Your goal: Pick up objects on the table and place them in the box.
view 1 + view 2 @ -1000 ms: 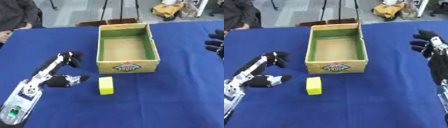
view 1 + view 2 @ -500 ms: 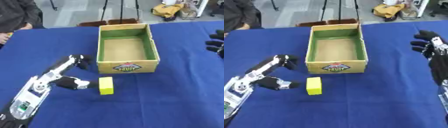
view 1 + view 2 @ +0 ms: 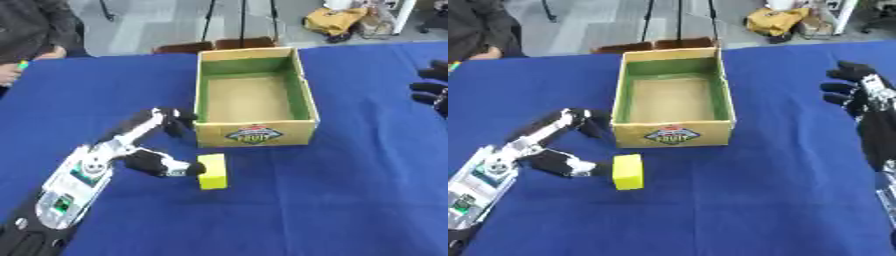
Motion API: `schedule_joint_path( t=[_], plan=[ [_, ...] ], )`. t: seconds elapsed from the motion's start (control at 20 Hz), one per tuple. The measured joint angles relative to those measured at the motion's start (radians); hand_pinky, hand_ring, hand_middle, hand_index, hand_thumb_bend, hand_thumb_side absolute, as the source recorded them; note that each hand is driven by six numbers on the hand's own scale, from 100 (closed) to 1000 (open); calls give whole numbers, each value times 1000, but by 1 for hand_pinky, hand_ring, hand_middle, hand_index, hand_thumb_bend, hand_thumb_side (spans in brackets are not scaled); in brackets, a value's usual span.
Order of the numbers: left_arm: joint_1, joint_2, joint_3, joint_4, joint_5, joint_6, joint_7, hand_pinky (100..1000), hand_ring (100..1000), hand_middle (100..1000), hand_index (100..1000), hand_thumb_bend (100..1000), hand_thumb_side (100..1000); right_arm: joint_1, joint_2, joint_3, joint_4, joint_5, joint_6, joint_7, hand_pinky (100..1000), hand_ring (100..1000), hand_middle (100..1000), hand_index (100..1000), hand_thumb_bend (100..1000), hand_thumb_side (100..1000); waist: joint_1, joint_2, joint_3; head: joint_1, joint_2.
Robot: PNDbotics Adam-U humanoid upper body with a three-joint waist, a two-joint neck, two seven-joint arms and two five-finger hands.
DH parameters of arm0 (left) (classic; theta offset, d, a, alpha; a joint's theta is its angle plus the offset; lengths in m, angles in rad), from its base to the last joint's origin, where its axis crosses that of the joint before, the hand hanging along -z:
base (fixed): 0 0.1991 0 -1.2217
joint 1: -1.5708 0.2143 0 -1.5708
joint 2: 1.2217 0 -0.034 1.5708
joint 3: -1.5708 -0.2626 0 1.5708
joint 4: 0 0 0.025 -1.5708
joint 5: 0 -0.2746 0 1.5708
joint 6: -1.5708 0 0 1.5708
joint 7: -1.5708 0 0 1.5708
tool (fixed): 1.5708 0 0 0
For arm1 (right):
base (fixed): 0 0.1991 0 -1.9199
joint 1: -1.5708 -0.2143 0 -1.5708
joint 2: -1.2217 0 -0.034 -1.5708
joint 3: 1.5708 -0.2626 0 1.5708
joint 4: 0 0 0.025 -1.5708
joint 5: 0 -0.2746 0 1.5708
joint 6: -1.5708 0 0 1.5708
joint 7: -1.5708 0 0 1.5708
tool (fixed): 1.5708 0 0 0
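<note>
blue table (image 3: 350, 200) spreads wide on every side, plenty of bare cloth in front of and to the right of the box (image 3: 254, 135), which sits open-topped near the middle, its printed front wall facing the robot. inside it, only the brown floor and green walls show.

yellow block (image 3: 212, 171) lies on the cloth just in front of the box's front-left corner, a narrow strip of blue between block and box wall.

left hand (image 3: 153, 150) comes in from the lower left, spread apart: the thumb (image 3: 179, 169) reaches to the block's left face, touching or just short of it, cannot tell which, while the fingers (image 3: 175, 122) arc up beside the box's left front corner. nothing is clasped.

right hand (image 3: 857, 90) hovers at the right edge, well apart from box and block, fingers relaxed and holding nothing, open cloth beneath it.
</note>
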Motion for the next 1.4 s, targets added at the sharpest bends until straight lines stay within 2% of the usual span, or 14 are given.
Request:
schedule_joint_path(
  t=[0.95, 1.4],
  plan=[
    [-59, -38, -66, 106, -106, -16, -12, 766, 699, 732, 879, 744, 517, 0, 0, 0, 0, 0, 1, 1, 800, 772, 777, 870, 100, 855, 0, -2, -2, 1, 0],
    [-89, -65, -84, 174, -197, -43, -21, 772, 705, 737, 884, 745, 511, 0, 0, 1, 0, 0, 2, 3, 800, 772, 777, 870, 100, 855, -1, -2, -5, 1, 0]
  ],
)
